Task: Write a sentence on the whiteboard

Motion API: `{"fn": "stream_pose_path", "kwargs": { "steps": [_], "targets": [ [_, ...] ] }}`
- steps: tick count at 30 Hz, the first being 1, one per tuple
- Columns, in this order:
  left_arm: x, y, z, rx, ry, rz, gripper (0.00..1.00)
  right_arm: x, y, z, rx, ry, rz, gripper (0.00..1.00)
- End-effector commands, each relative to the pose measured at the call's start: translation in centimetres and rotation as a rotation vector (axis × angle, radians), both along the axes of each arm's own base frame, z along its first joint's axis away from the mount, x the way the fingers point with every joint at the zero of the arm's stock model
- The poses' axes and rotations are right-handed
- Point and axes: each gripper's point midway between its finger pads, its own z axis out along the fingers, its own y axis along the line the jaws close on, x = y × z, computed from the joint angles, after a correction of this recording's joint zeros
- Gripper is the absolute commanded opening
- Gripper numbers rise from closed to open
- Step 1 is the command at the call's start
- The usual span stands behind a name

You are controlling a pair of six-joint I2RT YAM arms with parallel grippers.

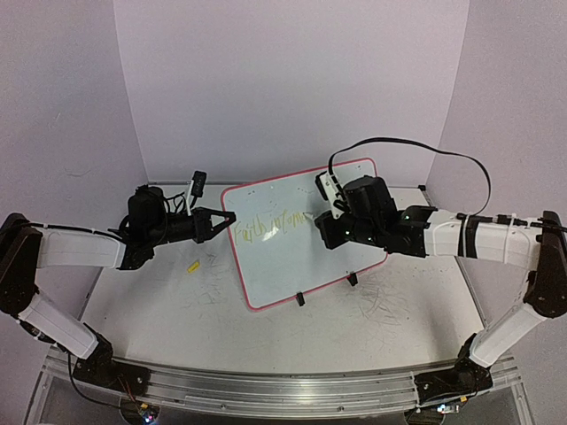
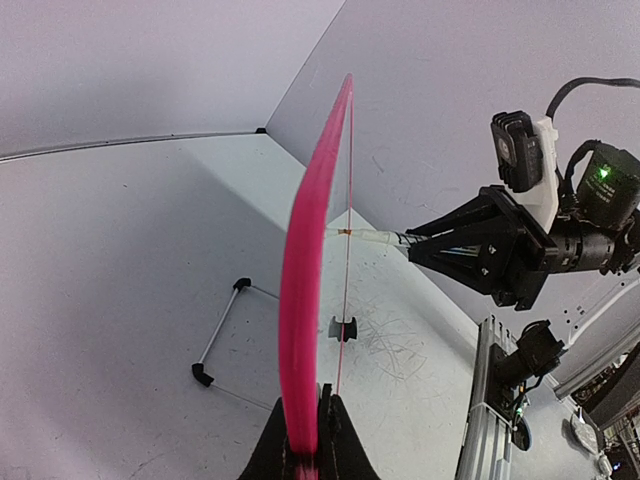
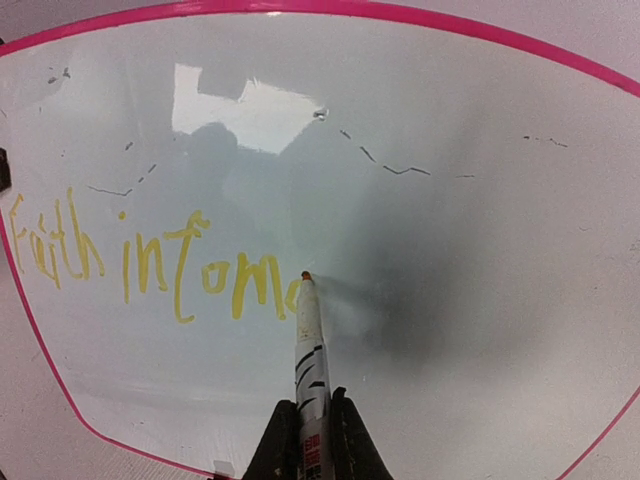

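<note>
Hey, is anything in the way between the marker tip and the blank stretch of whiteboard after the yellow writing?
Nothing visible. The marker, held by the right gripper, has its tip at the whiteboard just after the sentence; ahead lies bare board with faint dark specks and a shadow.

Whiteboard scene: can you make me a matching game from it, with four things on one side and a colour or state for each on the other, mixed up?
Things:
1. whiteboard rim
2. sentence
3. marker
4. left gripper

Colours and states:
A. clamped shut on the edge of the whiteboard
B. yellow-green
C. held in the right gripper, tip at the board
D. pink-red

Pairs: 1-D, 2-B, 3-C, 4-A
</note>
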Motion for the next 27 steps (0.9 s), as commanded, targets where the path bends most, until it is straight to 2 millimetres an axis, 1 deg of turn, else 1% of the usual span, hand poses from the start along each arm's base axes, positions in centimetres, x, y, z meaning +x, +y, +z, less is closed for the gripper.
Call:
{"fn": "stream_pose_path", "kwargs": {
  "steps": [1, 3, 5, 9, 14, 20, 27],
  "targets": [
    [-0.2, -0.2, 0.0, 0.047, -0.043, -0.003, 0.0, 0.4, 0.9, 1.4, 0.044, -0.027, 0.003, 0.0],
    [-0.2, -0.2, 0.0, 0.048, -0.045, -0.001, 0.0, 0.0, 0.8, 1.5, 0.046, -0.026, 0.008, 0.0],
    [-0.2, -0.1, -0.1, 0.048, -0.044, -0.002, 0.0, -0.4, 0.4, 2.2, 0.061, -0.035, 0.01, 0.0],
    [-0.3, -0.1, -0.1, 0.049, -0.042, -0.001, 0.0, -0.1, -1.0, 3.0, 0.073, -0.051, -0.015, 0.0],
    [-0.2, -0.1, -0.1, 0.049, -0.04, 0.0, 0.0, 0.3, -1.1, 2.9, 0.051, -0.064, -0.019, 0.0],
    [0.0, -0.3, 0.1, 0.048, -0.043, -0.003, 0.0, 0.6, -0.6, 2.0, 0.038, -0.047, -0.015, 0.0],
    [0.1, -0.4, 0.1, 0.051, -0.043, -0.007, 0.0, 0.9, -1.0, 1.5, 0.022, -0.043, -0.041, 0.0]
  ]
}}
